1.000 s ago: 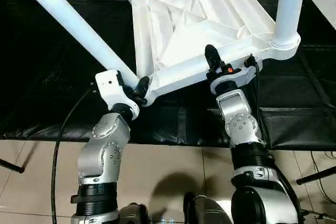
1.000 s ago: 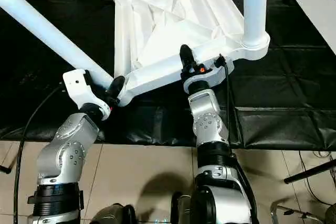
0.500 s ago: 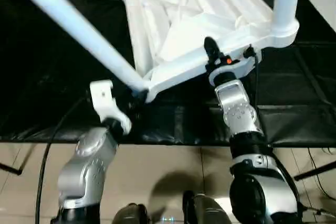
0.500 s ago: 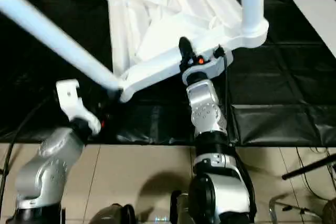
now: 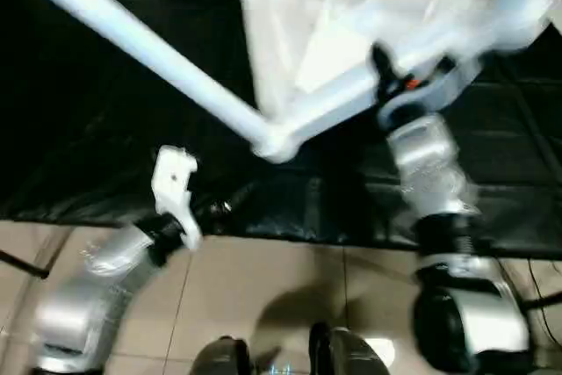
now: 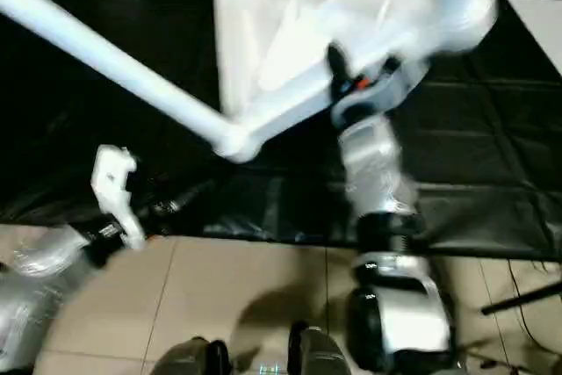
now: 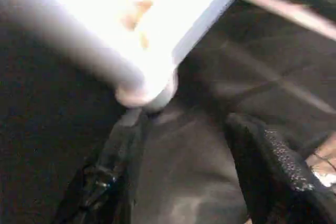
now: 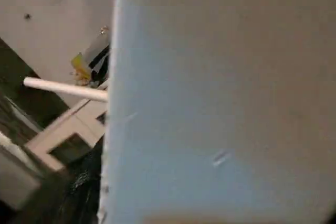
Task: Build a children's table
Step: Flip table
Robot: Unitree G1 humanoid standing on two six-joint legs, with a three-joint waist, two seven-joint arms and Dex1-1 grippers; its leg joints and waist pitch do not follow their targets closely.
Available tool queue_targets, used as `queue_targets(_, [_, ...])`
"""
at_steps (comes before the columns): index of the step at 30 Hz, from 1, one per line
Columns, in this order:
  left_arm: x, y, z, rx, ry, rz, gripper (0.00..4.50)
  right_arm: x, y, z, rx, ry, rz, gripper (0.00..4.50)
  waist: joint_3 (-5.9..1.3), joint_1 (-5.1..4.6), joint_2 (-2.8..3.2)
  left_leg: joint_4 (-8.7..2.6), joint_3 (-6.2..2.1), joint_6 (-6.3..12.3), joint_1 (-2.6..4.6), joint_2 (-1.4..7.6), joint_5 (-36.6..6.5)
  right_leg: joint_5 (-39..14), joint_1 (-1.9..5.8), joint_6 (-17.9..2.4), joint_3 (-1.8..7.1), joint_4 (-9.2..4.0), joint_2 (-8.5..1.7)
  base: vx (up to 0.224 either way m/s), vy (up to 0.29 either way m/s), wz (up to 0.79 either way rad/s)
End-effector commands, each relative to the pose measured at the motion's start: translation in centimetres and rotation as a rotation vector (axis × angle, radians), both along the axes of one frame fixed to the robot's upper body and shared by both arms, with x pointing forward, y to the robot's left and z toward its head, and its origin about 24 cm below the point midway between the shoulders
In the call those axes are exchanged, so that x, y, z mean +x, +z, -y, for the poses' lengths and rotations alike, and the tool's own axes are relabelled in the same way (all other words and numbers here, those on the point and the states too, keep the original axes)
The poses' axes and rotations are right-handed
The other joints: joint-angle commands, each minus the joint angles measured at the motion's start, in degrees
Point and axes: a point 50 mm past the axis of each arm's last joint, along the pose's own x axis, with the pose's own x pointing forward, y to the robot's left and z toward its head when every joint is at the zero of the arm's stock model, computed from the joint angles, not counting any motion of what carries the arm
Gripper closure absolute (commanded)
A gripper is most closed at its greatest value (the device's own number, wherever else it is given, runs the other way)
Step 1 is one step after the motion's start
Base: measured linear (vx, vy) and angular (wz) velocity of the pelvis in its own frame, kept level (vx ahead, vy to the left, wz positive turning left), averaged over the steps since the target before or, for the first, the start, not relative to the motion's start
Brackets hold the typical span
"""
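Children's table [image 5: 351, 32] upturned on black sheet [image 5: 88, 129], tilted, legs [image 5: 149, 54] raised. Right gripper [image 5: 386, 72] pinching table's near rim. Left gripper [image 7: 184, 145] spread, empty, near sheet's front edge, just beside corner socket [image 5: 274, 142].

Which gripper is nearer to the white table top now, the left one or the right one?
Right. The right gripper is closed on the near rim of the table top; the left gripper hangs open below its corner socket, apart from it.

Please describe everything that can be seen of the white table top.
The table top looks like white plastic. It lies underside up and tilted over the black sheet, showing ribs. Round legs stand in its corner sockets. The right gripper holds its near rim; the left gripper, open, is apart from the near corner.
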Motion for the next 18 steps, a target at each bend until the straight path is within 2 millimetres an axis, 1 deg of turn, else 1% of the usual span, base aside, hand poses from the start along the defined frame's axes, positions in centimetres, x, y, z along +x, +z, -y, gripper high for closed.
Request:
queue_targets(1, [-0.4,2.1,0.7,0.027,-0.097,0.053,1.64,-0.7,1.6,1.7,-0.110,-0.099,0.062,2.46,-5.15,-0.66,-0.54,-4.36,-1.63,10.49,1.81,6.20,5.6,-13.0,4.18,-12.6,4.04,-2.74,-5.50,0.000,0.000,0.00])
queue_targets(2, [-0.2,3.6,0.8,0.055,-0.129,0.111,1.64,-0.8,1.8,2.1,-0.128,-0.124,0.054,2.46,-5.32,-0.76,-0.75,-4.45,-1.60,8.84,1.76,6.02,4.2,-13.6,4.41,-12.2,4.17,-2.74,-5.49,0.000,0.000,0.00])
queue_targets(3, [-0.2,3.6,0.8,0.055,-0.129,0.111,1.64,-0.8,1.8,2.1,-0.128,-0.124,0.054,2.46,-5.27,-0.73,-0.64,-4.54,-1.54,7.62,1.87,5.90,3.2,-14.1,4.32,-11.6,4.23,-2.84,-5.33,0.000,0.000,0.00])
queue_targets(4, [0.0,4.9,1.0,0.080,-0.145,0.165,1.52,-0.8,2.0,2.3,-0.152,-0.149,0.048,2.46,-5.24,-0.86,-0.70,-4.59,-1.57,7.16,1.71,5.86,3.1,-13.9,4.45,-11.5,4.25,-2.82,-5.35,0.000,0.000,0.00])
queue_targets(5, [0.0,4.9,1.0,0.080,-0.145,0.165,1.39,-0.8,2.0,2.3,-0.152,-0.149,0.048,2.46,-5.25,-0.87,-0.77,-4.56,-1.47,6.69,1.66,5.83,2.5,-14.0,4.44,-11.2,4.34,-2.97,-5.37,0.000,0.000,0.00])
queue_targets(6, [0.5,7.1,1.2,0.115,-0.158,0.255,1.29,-0.9,2.2,2.7,-0.195,-0.185,0.039,2.46,-5.38,-0.87,-1.11,-4.57,-1.42,6.27,1.30,5.62,2.5,-14.3,4.81,-10.9,4.35,-2.89,-5.42,0.000,0.000,0.00])
queue_targets(7, [0.9,8.7,1.5,0.136,-0.173,0.329,1.26,-0.9,2.5,2.8,-0.255,-0.203,0.030,2.46,-5.61,-0.79,-1.13,-4.50,-1.35,6.01,1.49,5.53,2.4,-14.6,4.76,-10.7,4.34,-2.91,-5.42,0.000,0.000,0.00])
queue_targets(8, [1.2,10.2,1.8,0.162,-0.189,0.404,1.21,-0.8,2.8,2.9,-0.323,-0.217,0.023,2.46,-5.60,-0.62,-1.05,-4.54,-1.31,5.31,1.89,5.40,1.8,-16.5,4.38,-9.7,4.21,-3.27,-4.97,0.000,0.000,0.00])
queue_targets(9, [1.4,11.5,2.0,0.182,-0.200,0.464,1.06,-0.8,3.1,3.0,-0.379,-0.226,0.022,2.46,-5.71,-0.60,-1.08,-4.50,-1.20,4.61,1.86,5.30,1.7,-15.7,4.42,-9.8,4.24,-3.11,-4.92,0.000,0.000,0.00])
queue_targets(10, [1.5,12.3,2.1,0.197,-0.208,0.499,0.97,-0.8,3.3,3.0,-0.416,-0.233,0.020,2.46,-5.56,-0.72,-1.30,-4.58,-1.32,4.29,1.38,5.32,1.8,-15.4,4.80,-9.8,4.24,-3.03,-5.03,0.000,0.000,0.00])
queue_targets(11, [1.6,13.2,2.2,0.208,-0.212,0.531,0.93,-0.9,3.6,3.1,-0.455,-0.227,0.013,2.46,-5.27,-0.87,-1.59,-4.67,-1.29,3.28,0.96,5.32,0.1,-17.8,5.19,-9.4,4.25,-3.35,-5.47,0.000,0.000,0.00])
queue_targets(12, [1.7,14.1,2.3,0.225,-0.215,0.563,0.93,-0.9,3.8,3.1,-0.491,-0.225,0.006,2.46,-5.12,-0.90,-1.58,-4.62,-1.16,1.54,1.45,5.14,-3.5,-24.6,5.17,-7.5,4.17,-4.26,-5.61,0.000,0.000,0.00])
queue_targets(13, [1.7,14.8,2.3,0.242,-0.217,0.588,0.93,-0.9,4.1,3.2,-0.522,-0.228,-0.001,2.46,-5.25,-0.93,-1.60,-4.52,-1.13,0.88,1.43,4.99,-3.7,-25.8,5.31,-6.8,4.31,-4.31,-5.74,0.000,0.000,0.00])
queue_targets(14, [1.8,15.8,2.4,0.258,-0.212,0.624,0.93,-1.0,4.4,3.3,-0.583,-0.223,-0.005,2.46,-5.64,-0.88,-1.53,-4.61,-1.27,0.41,1.26,4.94,-2.4,-24.4,5.48,-6.2,4.34,-3.95,-5.41,0.000,0.000,0.00])
queue_targets(15, [1.9,16.4,2.4,0.267,-0.203,0.650,0.93,-1.0,4.6,3.3,-0.623,-0.221,-0.006,2.46,-5.81,-1.00,-1.52,-4.60,-1.38,0.41,1.37,5.16,-1.6,-21.9,5.23,-6.3,4.29,-3.78,-5.17,0.000,0.000,0.00])
queue_targets(16, [1.9,17.2,2.6,0.276,-0.198,0.687,0.93,-1.0,4.9,3.4,-0.647,-0.228,-0.009,2.46,-5.83,-1.00,-1.57,-4.57,-1.39,0.45,1.29,5.17,-1.3,-21.0,5.27,-6.5,4.27,-3.77,-5.20,0.000,0.000,0.00])
queue_targets(17, [2.0,18.0,2.7,0.286,-0.190,0.728,0.93,-1.0,5.1,3.5,-0.676,-0.225,-0.018,2.46,-6.05,-1.07,-1.90,-4.51,-1.46,0.50,1.04,5.23,-0.7,-19.3,5.55,-7.2,4.35,-3.47,-5.31,0.000,0.000,0.00])
queue_targets(18, [2.0,18.5,2.8,0.293,-0.186,0.754,0.93,-1.1,5.2,3.5,-0.691,-0.224,-0.025,2.46,-6.08,-1.02,-1.96,-4.47,-1.43,0.71,1.11,5.17,-0.5,-19.0,5.45,-7.4,4.32,-3.59,-5.23,0.000,0.000,0.00])
